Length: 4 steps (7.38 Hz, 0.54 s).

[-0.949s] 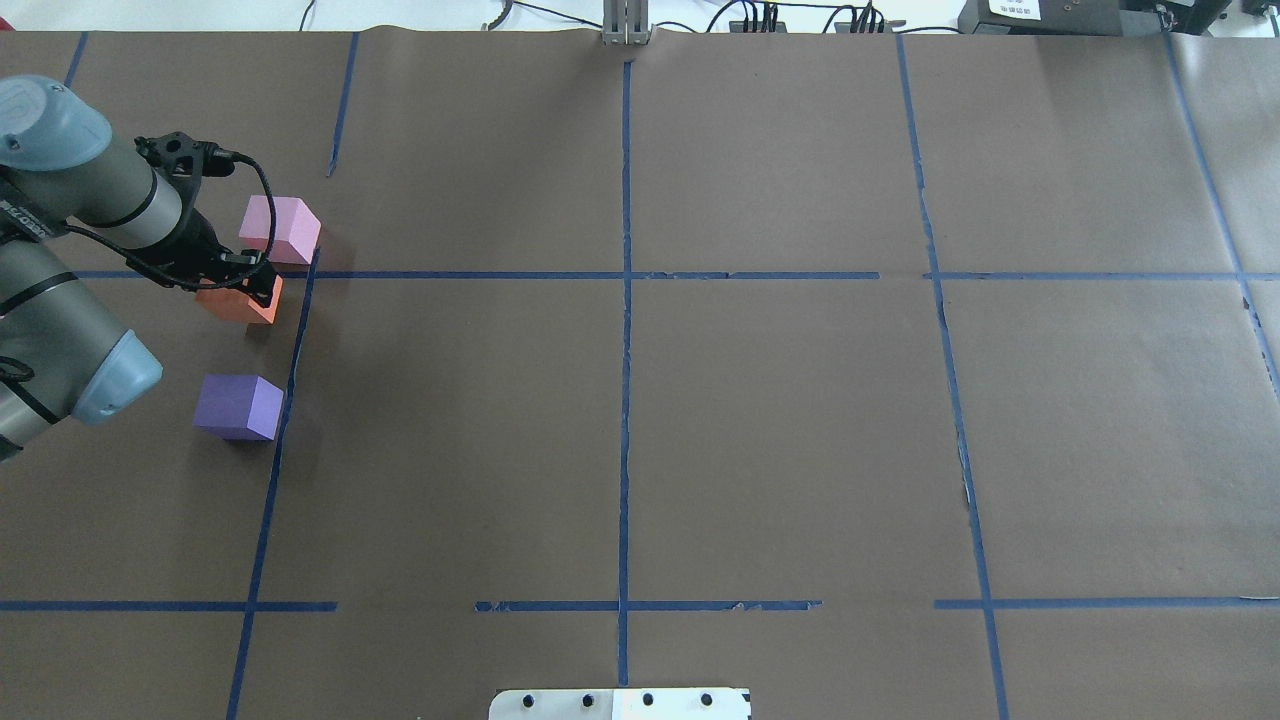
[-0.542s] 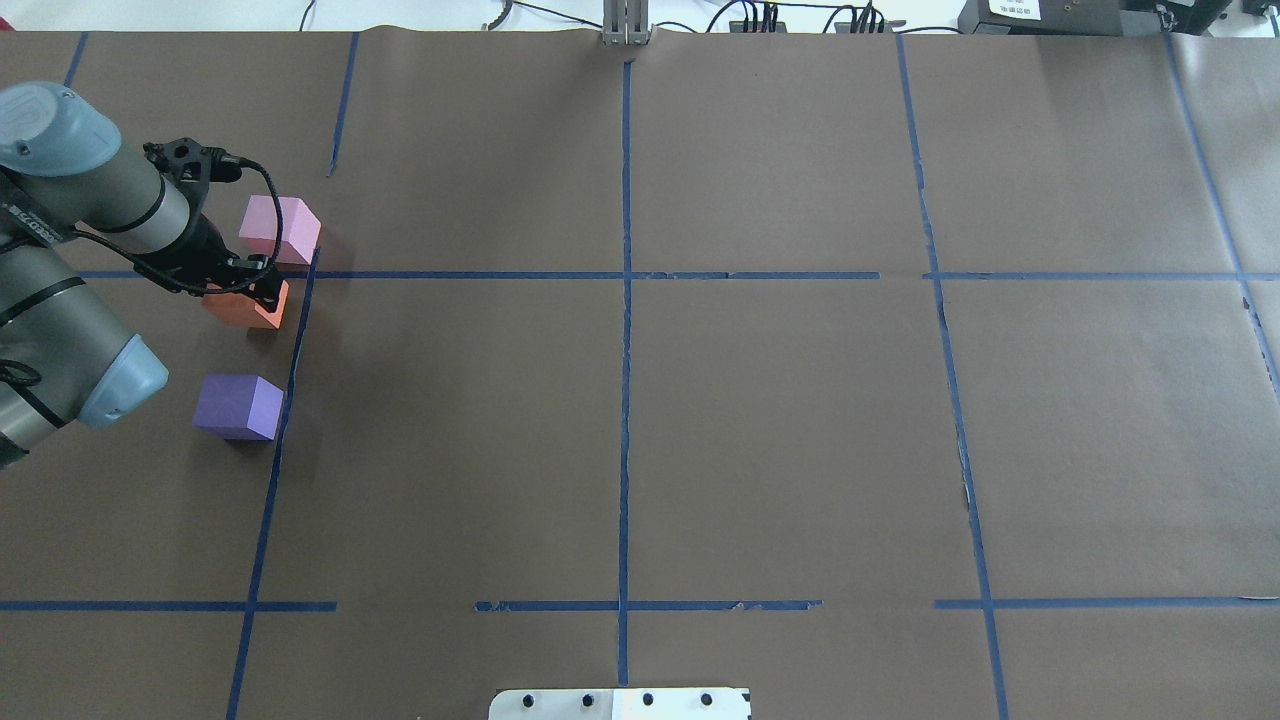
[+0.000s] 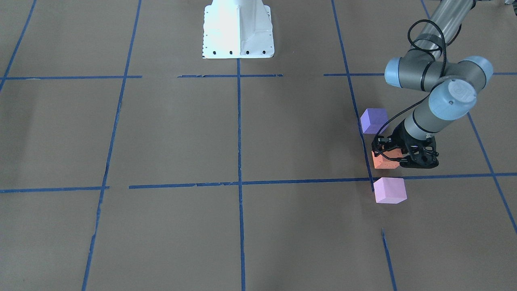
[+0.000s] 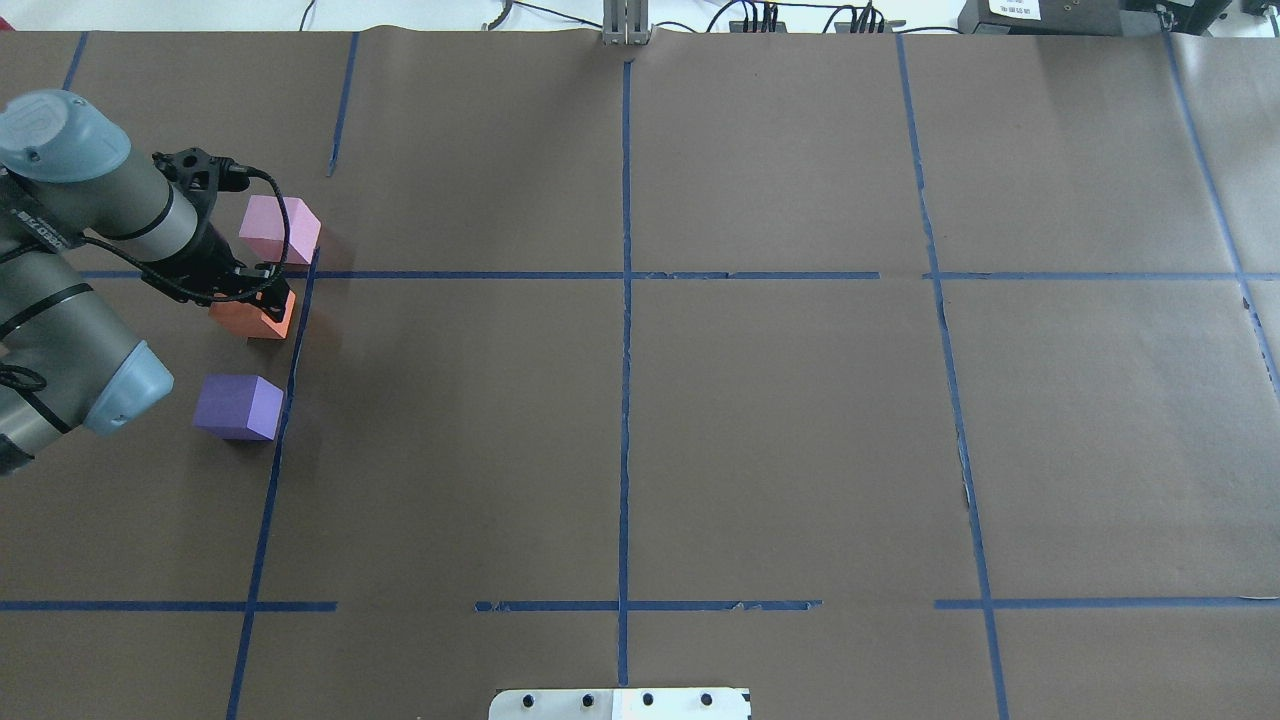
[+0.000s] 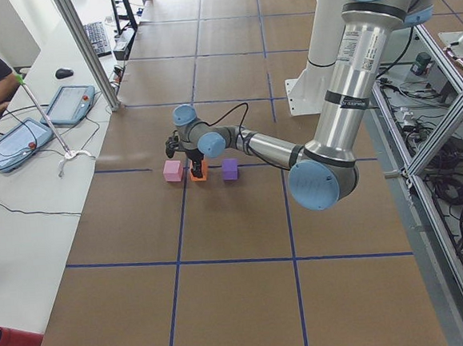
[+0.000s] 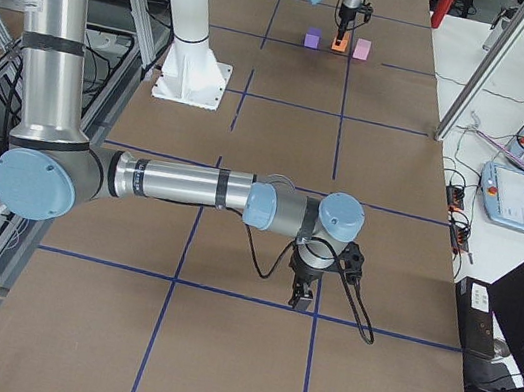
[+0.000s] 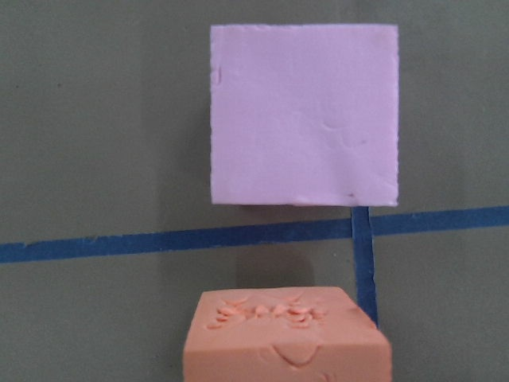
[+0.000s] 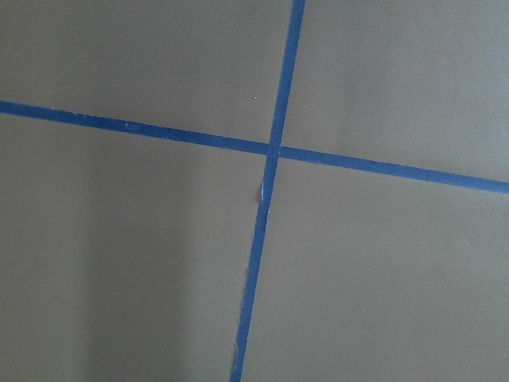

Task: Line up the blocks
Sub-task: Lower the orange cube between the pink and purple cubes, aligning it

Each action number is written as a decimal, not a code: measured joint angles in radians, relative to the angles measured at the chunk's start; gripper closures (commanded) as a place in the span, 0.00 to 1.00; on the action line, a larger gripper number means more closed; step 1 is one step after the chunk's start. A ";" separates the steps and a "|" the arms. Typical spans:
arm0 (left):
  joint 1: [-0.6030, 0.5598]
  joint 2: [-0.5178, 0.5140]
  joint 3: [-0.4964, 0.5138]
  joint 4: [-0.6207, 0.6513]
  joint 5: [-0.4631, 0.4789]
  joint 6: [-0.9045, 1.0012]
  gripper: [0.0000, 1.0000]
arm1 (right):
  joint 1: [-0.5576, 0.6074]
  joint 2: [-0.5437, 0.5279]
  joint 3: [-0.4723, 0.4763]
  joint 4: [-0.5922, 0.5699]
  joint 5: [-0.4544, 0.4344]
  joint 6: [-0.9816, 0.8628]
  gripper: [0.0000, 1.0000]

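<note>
My left gripper (image 4: 250,292) is shut on the orange block (image 4: 256,316) and holds it low over the table, between the pale pink block (image 4: 280,228) and the purple block (image 4: 238,406). The front view shows the same: gripper (image 3: 398,155), orange block (image 3: 385,162), pink block (image 3: 389,190), purple block (image 3: 373,120). In the left wrist view the pink block (image 7: 304,115) lies beyond a blue tape line, and the orange block (image 7: 286,334) is at the bottom edge. My right gripper (image 6: 303,300) shows only in the exterior right view, well above the table far from the blocks. I cannot tell whether it is open.
Blue tape lines (image 4: 625,275) divide the brown table into squares. The blocks lie just left of one line (image 4: 290,360). The white robot base (image 3: 238,28) stands at the table's near edge. A metal post (image 4: 625,25) stands at the far edge. Tablets (image 5: 20,137) lie on a side bench.
My left gripper has carried the orange block a little to the right and toward the robot. The pink and purple blocks have not moved.
</note>
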 measured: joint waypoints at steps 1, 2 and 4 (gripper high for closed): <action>0.003 0.000 0.003 0.000 -0.006 0.000 0.49 | 0.000 0.000 0.000 0.000 0.000 0.000 0.00; 0.004 0.000 0.006 0.001 -0.012 0.000 0.38 | 0.000 0.000 0.000 0.000 0.000 0.000 0.00; 0.005 0.000 0.013 0.001 -0.021 0.000 0.08 | 0.000 0.000 0.000 0.000 0.000 0.000 0.00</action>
